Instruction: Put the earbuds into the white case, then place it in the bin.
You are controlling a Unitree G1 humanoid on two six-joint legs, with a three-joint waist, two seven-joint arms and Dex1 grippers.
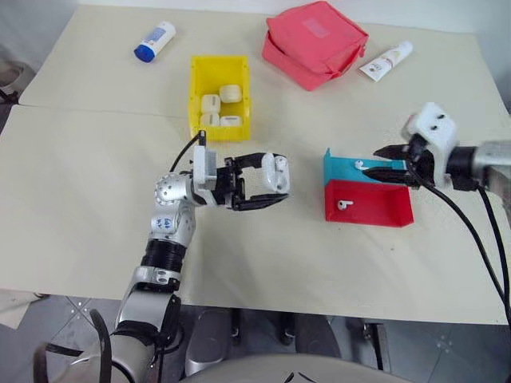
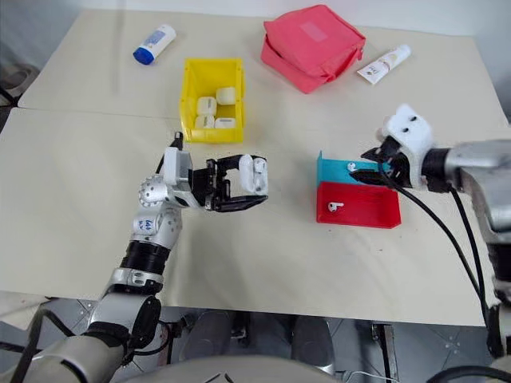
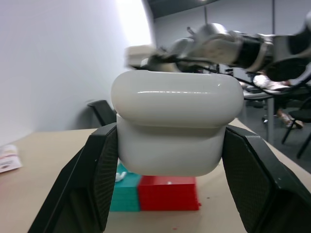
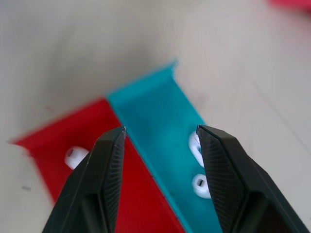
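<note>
Left eye view, L fingers [image 1: 273,185] pinching white case [image 1: 276,173], R fingers [image 1: 385,162] spread over tray [image 1: 369,209] w/ earbuds [image 1: 344,204].

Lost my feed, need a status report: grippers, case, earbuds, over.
Left gripper shut on white case, lid open. Right gripper open over tray's blue half. Earbuds in tray. Nothing blocking.

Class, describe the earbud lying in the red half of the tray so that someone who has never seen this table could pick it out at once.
Start at the blue-and-red tray on the table's right side, below the pink pouch. In its red half, nearer the table's front edge, lies one tiny white stemmed earbud. Its twin lies in the blue half beneath the right end effector; the cases in the yellow bin are far bigger.
</note>
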